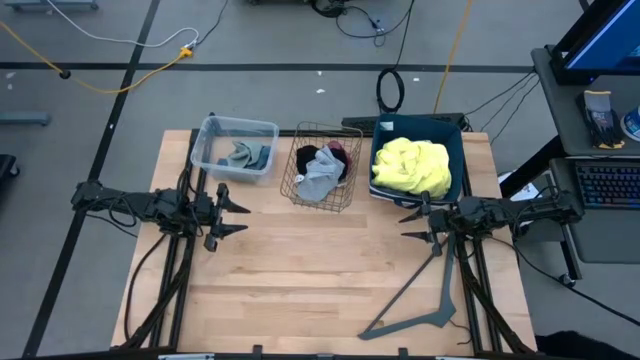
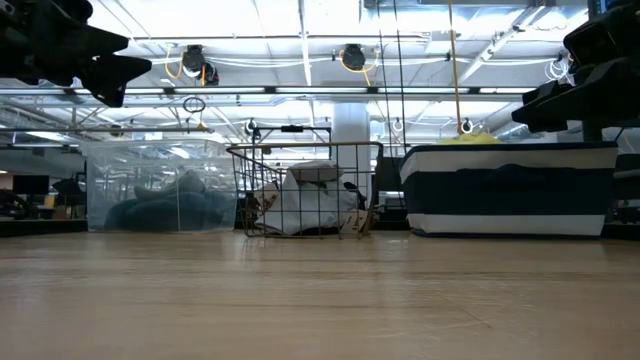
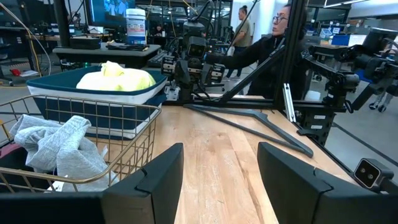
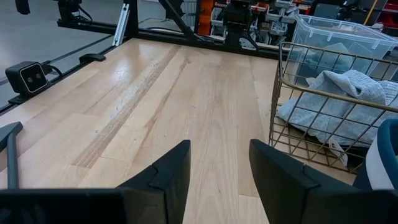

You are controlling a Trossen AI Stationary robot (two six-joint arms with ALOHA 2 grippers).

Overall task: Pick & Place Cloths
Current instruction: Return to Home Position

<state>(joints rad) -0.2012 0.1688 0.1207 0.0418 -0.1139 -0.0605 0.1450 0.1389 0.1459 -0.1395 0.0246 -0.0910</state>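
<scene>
High view: left gripper (image 1: 238, 218) and right gripper (image 1: 408, 227), jaws apart and empty, should retract clear of the wire basket (image 1: 330, 126).

My high camera looks straight down on the whole table (image 1: 330, 270); the low one sits at board level on the near edge, facing far. Both wrist cameras look inward, close over the wood, sharing the wire basket (image 3: 134, 134).

Table top (image 4: 155, 93): pale wood, smooth, faint sheen
Basket (image 1: 290, 180): thin gold metal wire
Small bin (image 1: 240, 121): clear glossy plastic
Yellow cloth (image 1: 412, 167), grey cloth (image 3: 56, 146): soft matt fabric
Clothes hanger (image 3: 245, 116): grey matt plastic
</scene>
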